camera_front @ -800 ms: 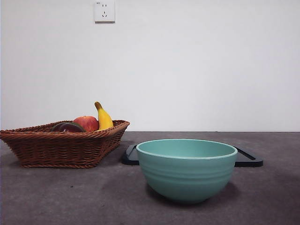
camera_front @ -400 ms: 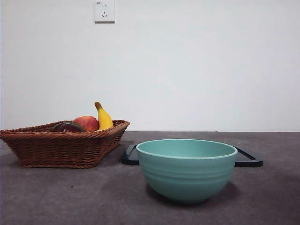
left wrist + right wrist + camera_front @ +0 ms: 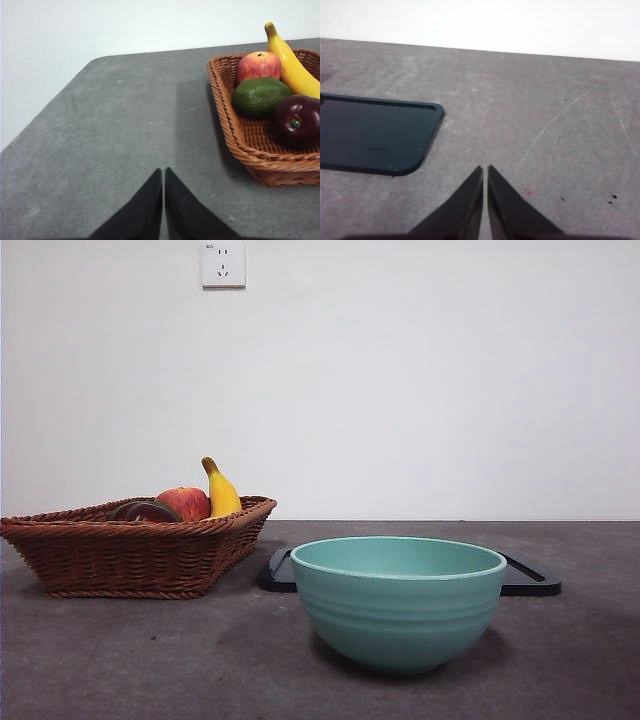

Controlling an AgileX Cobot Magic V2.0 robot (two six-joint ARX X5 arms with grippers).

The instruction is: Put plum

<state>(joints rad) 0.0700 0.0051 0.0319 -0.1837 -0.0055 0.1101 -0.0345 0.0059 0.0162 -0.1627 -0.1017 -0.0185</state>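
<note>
- At far left of the front view, wicker basket [image 3: 140,560] holds the plum [image 3: 296,120] beside a green fruit [image 3: 260,96], possibly an avocado, with apple [image 3: 258,65] and banana [image 3: 292,65].
- Left gripper [image 3: 163,172] clenched, empty, over bare table near basket.
- Centre: teal bowl [image 3: 398,602]; black tray [image 3: 375,134] behind.
- Right gripper [image 3: 485,170] clenched, waiting.
- Judgement: pick not begun; next, open jaws, reach plum.
</note>
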